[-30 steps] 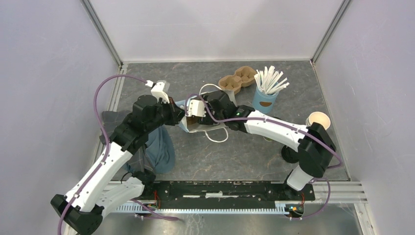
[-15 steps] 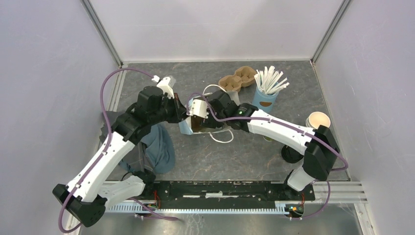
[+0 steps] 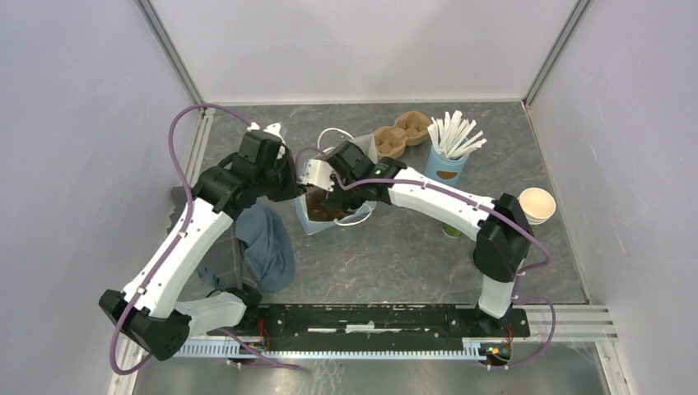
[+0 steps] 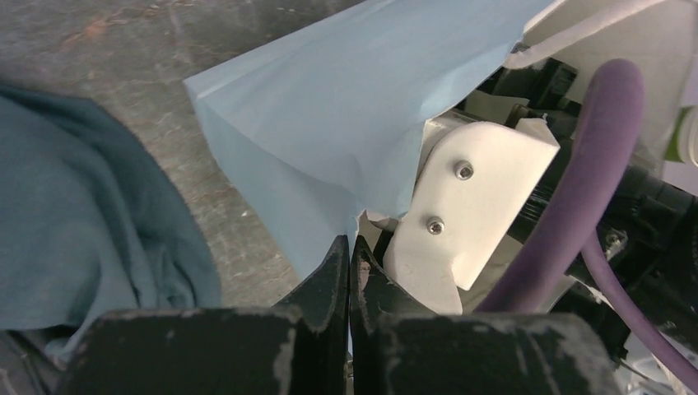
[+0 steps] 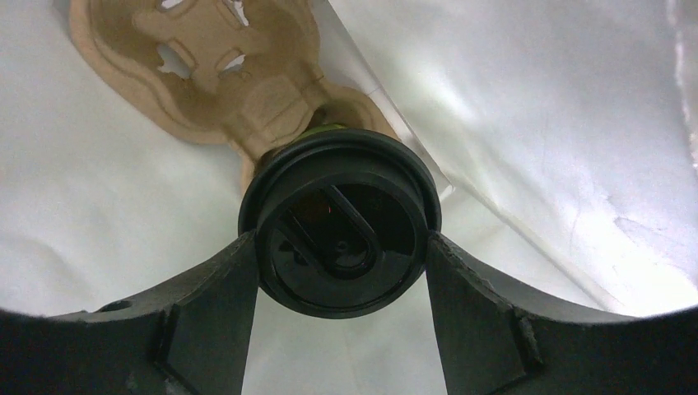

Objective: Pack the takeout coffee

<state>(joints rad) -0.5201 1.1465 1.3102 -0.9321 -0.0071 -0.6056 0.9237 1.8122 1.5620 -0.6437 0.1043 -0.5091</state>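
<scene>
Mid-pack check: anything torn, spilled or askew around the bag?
Nothing spilled. The blue bag looks ragged and creased at the rim where the left gripper pinches it; whether it is torn is unclear. The takeout coffee is lidded and held by the right gripper inside the bag.

Both arms are wearing smooth white shells on their long links, with chunky black housings sitting at every joint. The left arm (image 3: 185,251) and the right arm (image 3: 440,206) are standing on black bases, both bolted to a black rail (image 3: 370,319) on the near side. A purple cable (image 3: 173,140) is looping beside the left arm, and a thicker-looking one (image 4: 576,181) is running along the right. A small green light (image 3: 379,171) is glowing on the right arm's black housing. A white bracket (image 4: 477,206) is showing two silver screws. The left claw (image 4: 350,276) is showing black fingers scuffed grey at the edges. The right claw (image 5: 339,247) is showing broad matte black ones.
</scene>
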